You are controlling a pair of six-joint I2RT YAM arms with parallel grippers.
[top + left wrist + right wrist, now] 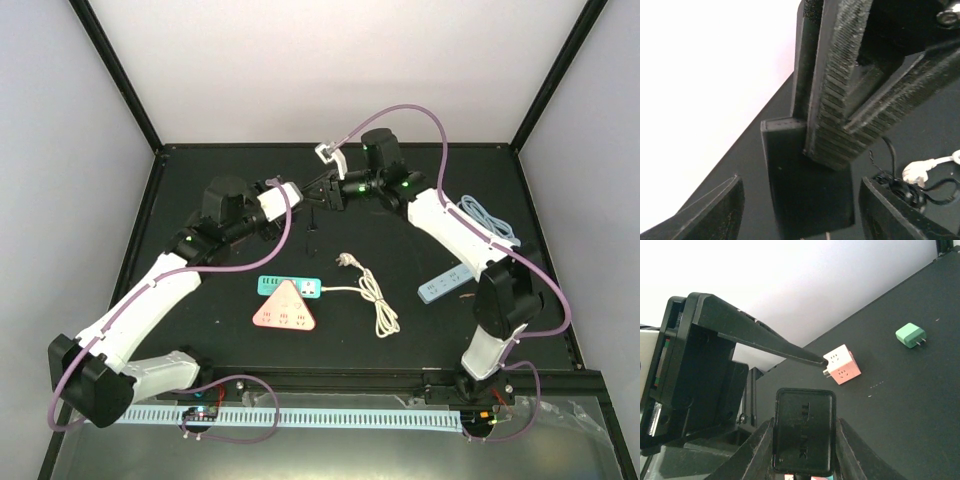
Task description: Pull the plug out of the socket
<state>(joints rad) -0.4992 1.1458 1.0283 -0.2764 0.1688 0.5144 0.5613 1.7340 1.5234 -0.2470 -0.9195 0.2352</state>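
Observation:
The black plug (pixel 805 435), a boxy adapter, sits clamped between my right gripper's (pixel 805 422) fingers. In the left wrist view the plug (pixel 800 190) hangs from those ribbed fingers (pixel 840 100), its bare prongs showing at the bottom, in no socket. My left gripper (pixel 800 182) is wide open, one finger on each side of the plug, touching nothing. From above, both grippers meet over the back centre: left (pixel 303 193), right (pixel 326 194). A teal socket strip (pixel 290 287) and a pink triangular socket (pixel 285 310) lie mid-table, apart from the plug.
A white cord with its plug (pixel 372 292) runs from the teal strip. A blue power strip (pixel 445 283) and a grey cable (pixel 490 218) lie on the right. A pink-white cube socket (pixel 841 365) and a green adapter (pixel 911 335) lie on the mat.

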